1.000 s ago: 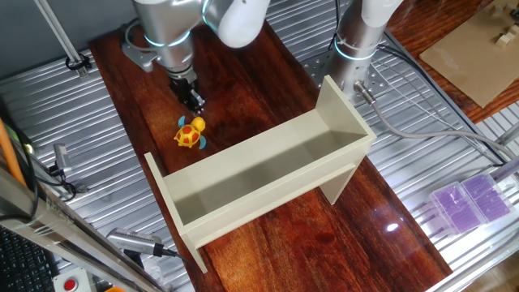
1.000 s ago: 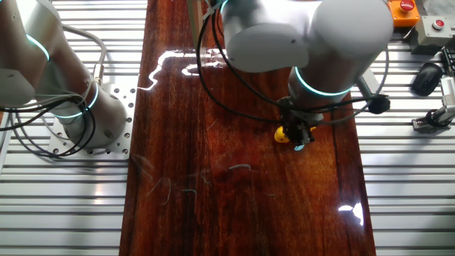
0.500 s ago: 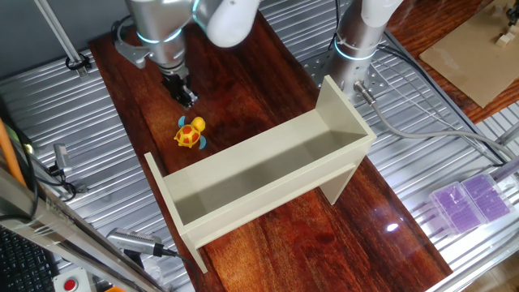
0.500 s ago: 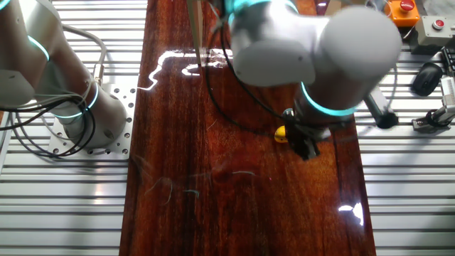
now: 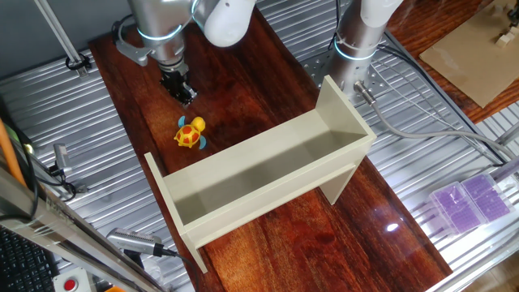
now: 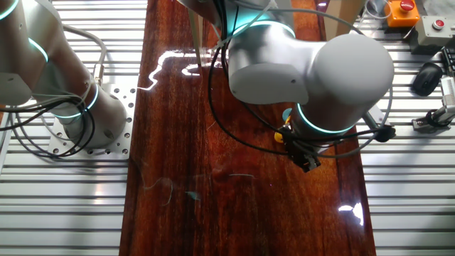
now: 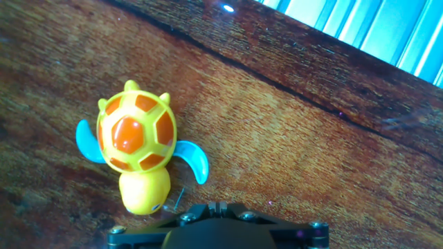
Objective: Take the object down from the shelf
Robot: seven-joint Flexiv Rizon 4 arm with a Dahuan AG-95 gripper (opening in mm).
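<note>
The small toy turtle with yellow head, orange-red patterned shell and blue flippers (image 5: 190,133) (image 7: 137,144) is lying on the dark wooden tabletop (image 5: 268,235), left of frame centre, just beside the long beige board shelf (image 5: 259,174). The black two-finger gripper (image 5: 180,90) is hovering apart from it, having sunk slightly while moving toward the upper left since a second ago. Its fingers are holding nothing; they are closed.
</note>
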